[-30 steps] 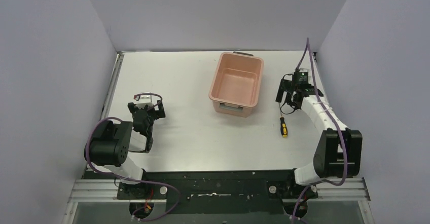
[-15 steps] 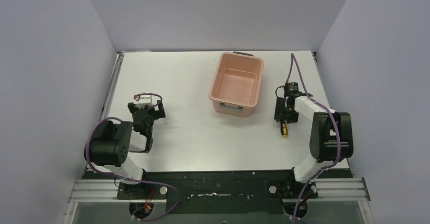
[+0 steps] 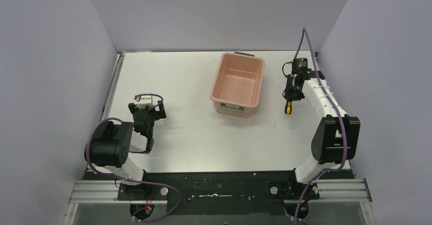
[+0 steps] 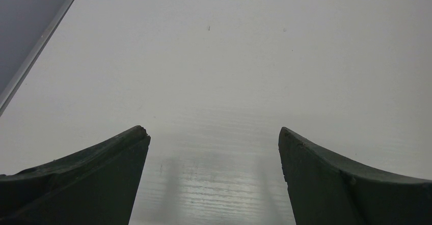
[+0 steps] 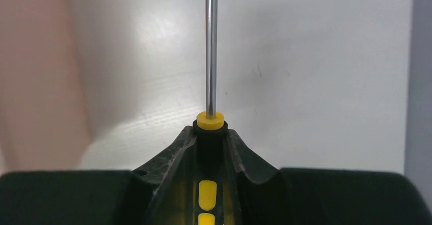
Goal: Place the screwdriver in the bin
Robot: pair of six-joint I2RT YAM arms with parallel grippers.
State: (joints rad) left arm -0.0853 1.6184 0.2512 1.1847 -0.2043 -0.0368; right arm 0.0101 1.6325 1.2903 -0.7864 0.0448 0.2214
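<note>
The screwdriver (image 3: 288,109) is off the table, clamped in my right gripper (image 3: 289,96), just right of the salmon-pink bin (image 3: 219,80). In the right wrist view the right gripper (image 5: 210,136) is shut on the black and yellow handle, and the screwdriver's (image 5: 209,47) metal shaft points straight ahead over the white table. The bin (image 5: 30,72) is a pink blur at the left edge of that view. My left gripper (image 3: 147,107) rests low at the left of the table; in the left wrist view the left gripper (image 4: 214,133) is open with only bare table between its fingers.
The bin's inside holds nothing that I can see. Grey walls close in the table (image 3: 173,82) on three sides, the right wall close beside my right arm. A metal rail (image 3: 114,82) runs along the table's left edge.
My right gripper dropped onto the screwdriver lying on the table, shut on its handle and carried it up and toward the back. The left arm has not moved.
</note>
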